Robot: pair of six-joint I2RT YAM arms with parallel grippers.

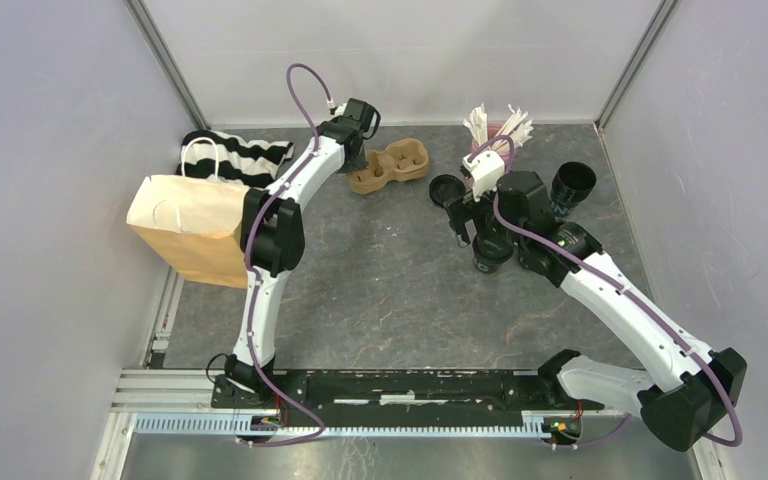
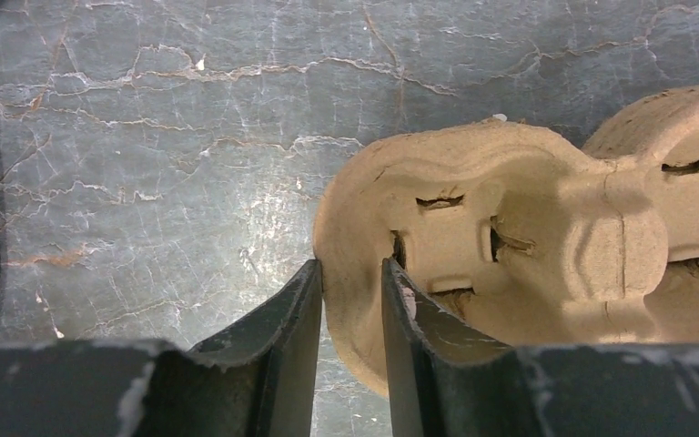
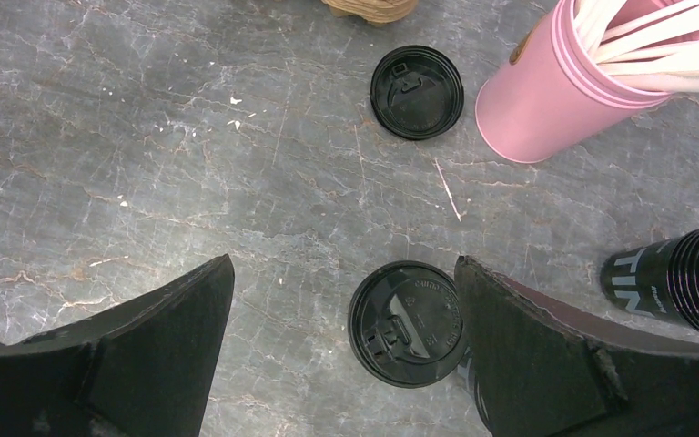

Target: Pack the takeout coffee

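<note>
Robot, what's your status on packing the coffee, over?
Left gripper astride pulp carrier tray rim, grip unconfirmed. Right gripper open wide over lidded coffee cup. Second cup open, lid loose on table. Pink stick cup nearby.

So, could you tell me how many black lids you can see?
2. One lid lies loose on the table beside the pink cup; the other lid caps a cup within the open right gripper. More may be hidden.

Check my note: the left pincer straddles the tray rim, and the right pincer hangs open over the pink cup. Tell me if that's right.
One slip: the right pincer hangs open over a lidded black cup, not the pink cup, which stands apart; the right wrist view shows it. The left pincer does straddle the tray rim.
</note>
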